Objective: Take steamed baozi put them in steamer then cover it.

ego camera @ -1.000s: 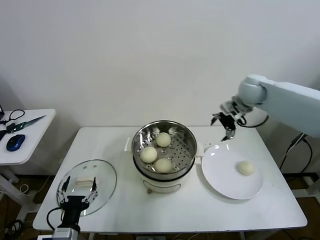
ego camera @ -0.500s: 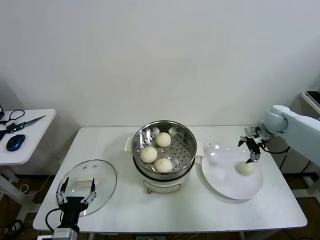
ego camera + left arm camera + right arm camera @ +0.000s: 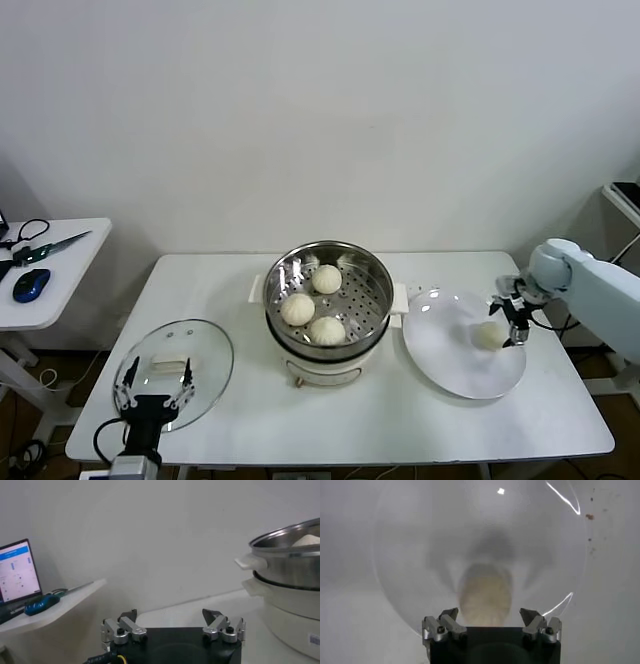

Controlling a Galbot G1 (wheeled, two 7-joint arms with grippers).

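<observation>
A: Lower left of frame?
B: Left tool [image 3: 152, 388], fingers spread, holding nothing, over glass lid [image 3: 205, 358] on the table [image 3: 400, 420]

A: Centre?
B: Steamer [image 3: 328, 292], three steamed baozi [image 3: 298, 309] inside

A: Right?
B: Fourth bun [image 3: 487, 335] on white plate [image 3: 450, 365]; right tool [image 3: 511, 315] spread wide around it, not gripping

Four baozi [image 3: 327, 279], one steamer [image 3: 375, 272], one lid [image 3: 212, 352], one plate [image 3: 450, 355]
</observation>
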